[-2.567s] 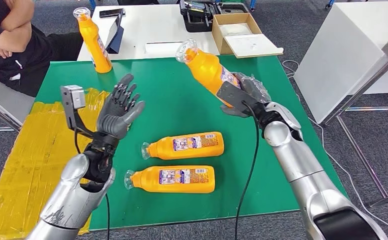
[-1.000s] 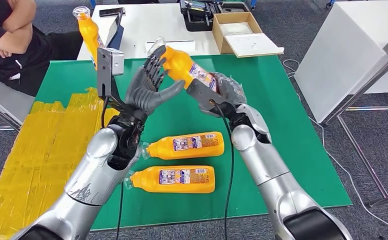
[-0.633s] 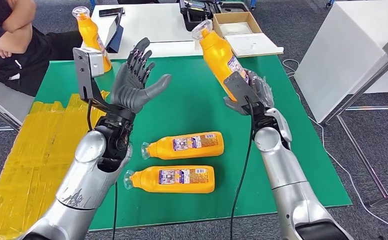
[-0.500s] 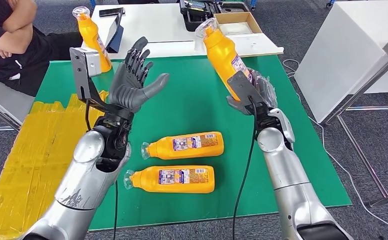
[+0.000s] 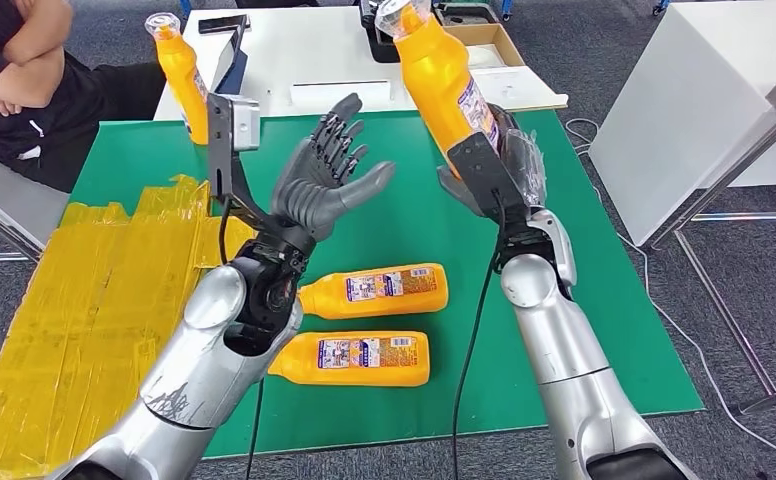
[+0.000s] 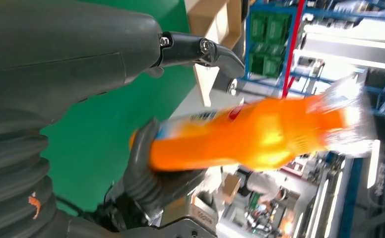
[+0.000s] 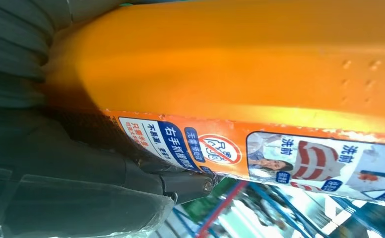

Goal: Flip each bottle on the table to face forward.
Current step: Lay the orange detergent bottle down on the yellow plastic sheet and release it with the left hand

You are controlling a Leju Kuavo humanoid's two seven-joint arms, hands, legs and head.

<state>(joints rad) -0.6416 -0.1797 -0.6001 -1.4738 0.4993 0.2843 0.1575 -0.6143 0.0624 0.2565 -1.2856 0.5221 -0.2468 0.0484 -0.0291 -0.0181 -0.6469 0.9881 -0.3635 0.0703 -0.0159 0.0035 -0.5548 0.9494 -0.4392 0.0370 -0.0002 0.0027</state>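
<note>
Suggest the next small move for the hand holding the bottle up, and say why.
Probably bring the raised bottle left toward the open left hand. The right hand grips its lower body with the cap up, the left hand is open and apart, and two bottles lie flat, waiting.

held bottle point(image 6: 260, 134) — motion-blurred in the left wrist view, label readable in the right

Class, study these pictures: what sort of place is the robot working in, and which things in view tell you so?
Probably a robotics lab or workshop, not a home. A green mat covers the work table, yellow tape patches its edge, an open tool case and cardboard box sit on a white table behind, and blue racking shows in the left wrist view.
</note>
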